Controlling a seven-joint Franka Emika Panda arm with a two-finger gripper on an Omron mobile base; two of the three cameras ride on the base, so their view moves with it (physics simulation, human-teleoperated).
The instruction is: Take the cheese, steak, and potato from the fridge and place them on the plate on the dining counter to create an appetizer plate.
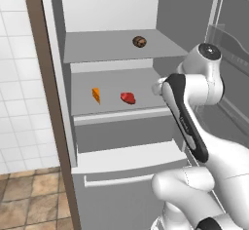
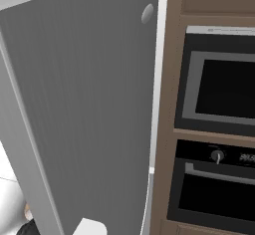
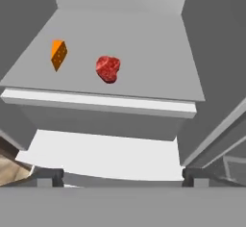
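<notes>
The fridge [image 1: 68,126] stands open. On its upper shelf lies the dark-brown potato [image 1: 139,42]. On the middle shelf the orange cheese wedge [image 1: 96,95] [image 3: 58,54] sits to the left of the red steak [image 1: 128,98] [image 3: 108,69]. My gripper [image 3: 122,178] hangs in front of the shelves, back from the steak and a little above it. Its fingertips [image 3: 48,177] stand far apart with nothing between them, so it is open. The plate and the dining counter are out of view.
The fridge door [image 2: 89,104] stands swung open on the right, with shelf bins [image 1: 233,39]. Below the middle shelf is a pale drawer [image 3: 105,149]. A built-in oven [image 2: 219,94] sits in brown cabinets beyond the door. White wall tiles [image 1: 19,78] lie to the left.
</notes>
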